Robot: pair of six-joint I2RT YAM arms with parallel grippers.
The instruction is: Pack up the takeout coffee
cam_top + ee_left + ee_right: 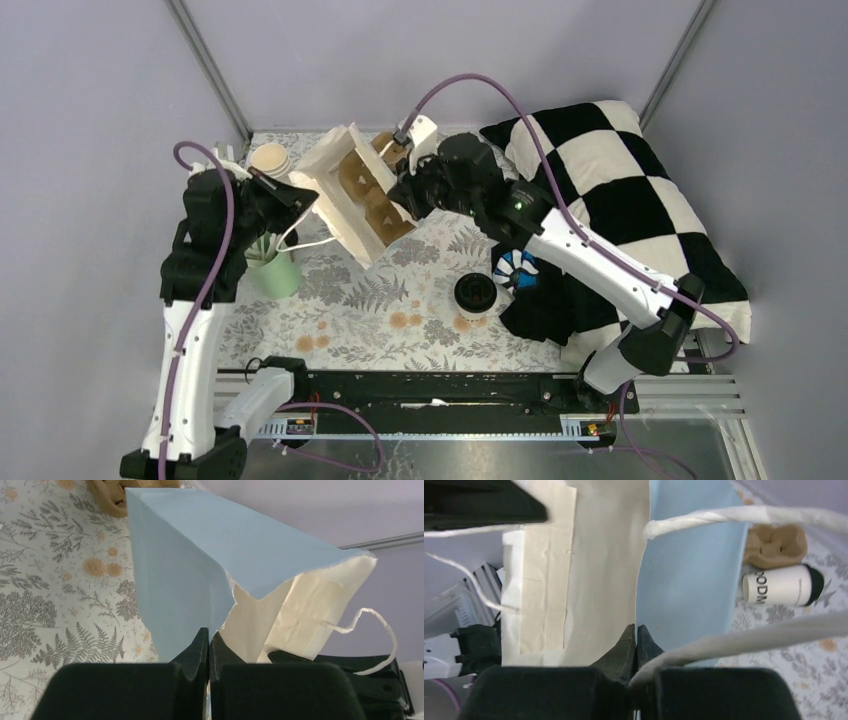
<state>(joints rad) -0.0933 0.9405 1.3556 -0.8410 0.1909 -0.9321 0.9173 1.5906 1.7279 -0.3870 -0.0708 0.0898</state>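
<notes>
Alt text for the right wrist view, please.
The right gripper is shut on the rim of the blue bag, cream lining at left. Beyond the bag, a black-lidded white cup shows on the floral table.

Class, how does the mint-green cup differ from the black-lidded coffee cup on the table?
The mint-green cup is open-topped and holds white sticks; the black-lidded coffee cup is closed by its lid. The green cup stands by the left arm; the coffee cup beside the checked cushion. Both stand upright on the floral tablecloth.
</notes>
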